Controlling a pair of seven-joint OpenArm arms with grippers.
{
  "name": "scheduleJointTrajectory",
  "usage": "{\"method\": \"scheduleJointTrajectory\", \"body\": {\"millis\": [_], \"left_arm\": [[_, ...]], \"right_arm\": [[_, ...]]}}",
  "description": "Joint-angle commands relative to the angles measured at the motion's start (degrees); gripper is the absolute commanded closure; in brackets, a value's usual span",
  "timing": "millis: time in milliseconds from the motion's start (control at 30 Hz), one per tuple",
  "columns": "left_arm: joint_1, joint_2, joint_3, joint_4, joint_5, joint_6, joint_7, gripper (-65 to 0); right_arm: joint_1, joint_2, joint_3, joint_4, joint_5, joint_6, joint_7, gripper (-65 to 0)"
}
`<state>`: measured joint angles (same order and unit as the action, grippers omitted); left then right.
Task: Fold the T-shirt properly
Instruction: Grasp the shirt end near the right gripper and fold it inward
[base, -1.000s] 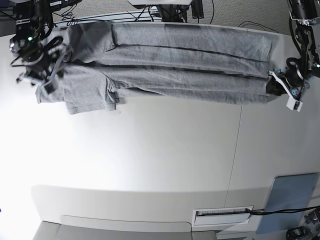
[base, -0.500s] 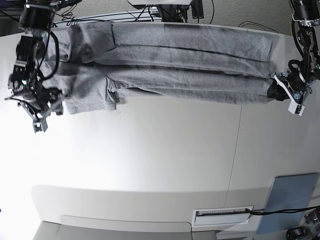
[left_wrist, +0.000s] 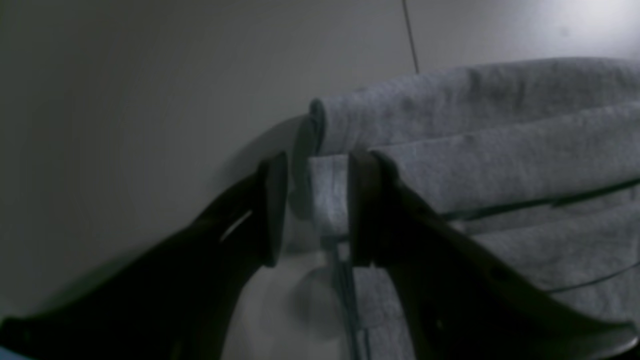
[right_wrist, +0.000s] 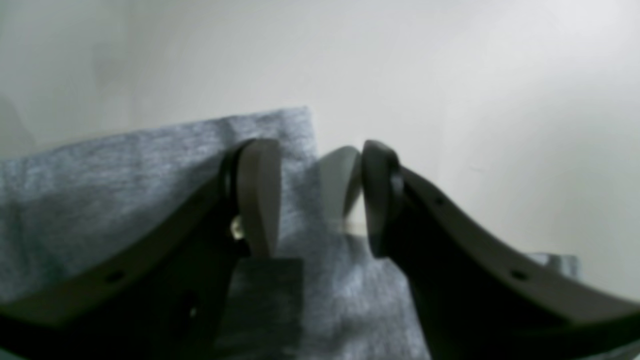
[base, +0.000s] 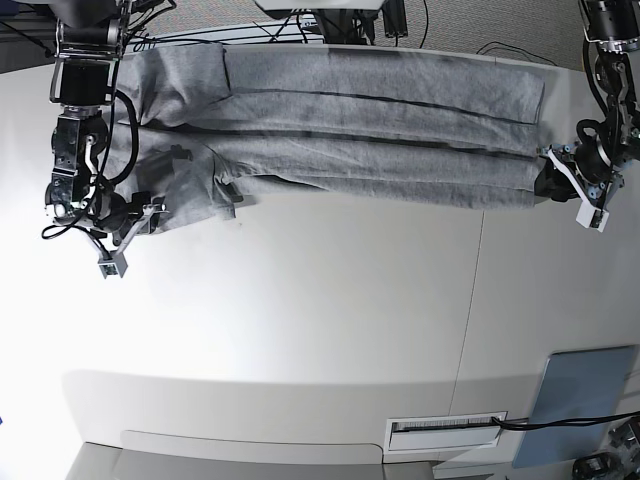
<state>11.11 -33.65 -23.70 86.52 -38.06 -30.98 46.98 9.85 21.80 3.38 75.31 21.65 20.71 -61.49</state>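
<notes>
The large heather-grey cotton T-shirt (base: 340, 135) lies stretched along the far side of the pale flat counter (base: 330, 310). The right tool (base: 118, 240) sits at its left end in the base view, the left tool (base: 570, 185) at its right end. A flat grey-blue rectangular pad (base: 582, 405) lies at the near right corner, well apart.

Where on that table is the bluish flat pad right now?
In the base view, the grey-blue pad lies at the table's lower right corner, beside a white slotted vent, far from the T-shirt stretched along the far edge.
</notes>
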Motion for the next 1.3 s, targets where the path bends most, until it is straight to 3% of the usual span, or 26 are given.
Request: {"method": "scheduleJointTrajectory", "body": {"millis": [0, 267, 400, 567, 967, 1267], "left_arm": [[-0.5, -1.2, -0.6, 0.9, -0.7, -0.2, -0.7, -22.0], [-0.5, -1.2, -0.6, 0.9, -0.5, -0.2, -0.7, -22.0], [-0.5, -1.2, -0.6, 0.9, -0.5, -0.2, -0.7, -22.0], [-0.5, -1.2, -0.6, 0.9, -0.5, -0.2, -0.7, -22.0], [-0.5, -0.9, -0.6, 0.9, -0.5, -0.2, -0.7, -22.0], [-0.4, -0.9, -0.6, 0.9, -0.5, -0.2, -0.7, -22.0]], "right_arm": [[0.6, 0.6, -0.4, 0.3, 0.1, -0.3, -1.9, -25.6], [0.6, 0.6, -0.7, 0.5, -0.3, 0.9, -2.7, 0.0], [0.2, 0.9, -0.7, 4.4, -0.8, 1.4, -2.3, 0.0], [-3.9, 0.9, -0.7, 18.9, -3.6, 1.3, -2.4, 0.0], [-28.7, 0.9, -0.7, 51.3, -4.8, 1.4, -0.6, 0.0], [-43.3, 0.9, -0.7, 58.5, -5.0, 4.2, 3.6, 0.0]]}}
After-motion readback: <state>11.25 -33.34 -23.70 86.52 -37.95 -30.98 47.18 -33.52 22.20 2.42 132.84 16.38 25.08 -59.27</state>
